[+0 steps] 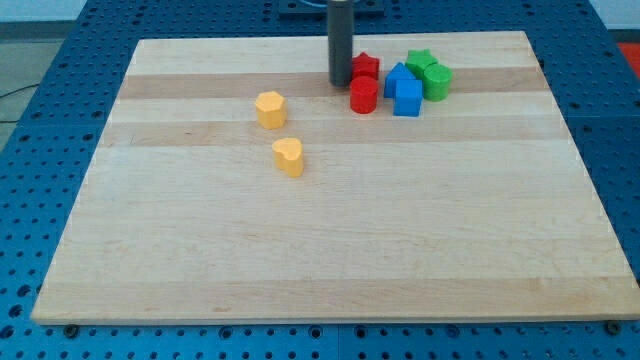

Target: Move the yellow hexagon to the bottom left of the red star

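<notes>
The pale wooden counter carries a yellow hexagon and yellow heart left of centre; red, blue and green blocks cluster just right of centre.

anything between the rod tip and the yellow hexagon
No, in the camera view only bare board separates my tip from the yellow hexagon.

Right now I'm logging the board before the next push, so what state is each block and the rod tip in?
yellow hexagon: standing free, left of the cluster.
yellow heart: alone, below the hexagon.
red star: beside my tip, in the cluster.
red cylinder: against the star's lower side.
blue blocks: two, packed together.
green blocks: two, at the cluster's right.
my tip: on the board, left of the star.
</notes>
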`<state>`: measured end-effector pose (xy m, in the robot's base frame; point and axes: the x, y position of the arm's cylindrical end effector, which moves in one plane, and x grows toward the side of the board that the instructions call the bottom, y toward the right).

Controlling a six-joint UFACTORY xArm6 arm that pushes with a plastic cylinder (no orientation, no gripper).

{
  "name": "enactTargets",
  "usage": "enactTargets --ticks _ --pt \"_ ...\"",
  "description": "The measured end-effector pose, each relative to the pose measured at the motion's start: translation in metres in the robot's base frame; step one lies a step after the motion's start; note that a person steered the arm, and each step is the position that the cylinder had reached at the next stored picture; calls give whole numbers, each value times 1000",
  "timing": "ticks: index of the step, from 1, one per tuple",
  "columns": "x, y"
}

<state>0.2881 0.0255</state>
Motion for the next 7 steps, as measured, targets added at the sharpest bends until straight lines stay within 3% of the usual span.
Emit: enactTargets --ticks 2,4,5,6,7 --pt "-14 40" --pt "38 -139" --pt "91 -182" --pt "94 -178" --pt "94 -130"
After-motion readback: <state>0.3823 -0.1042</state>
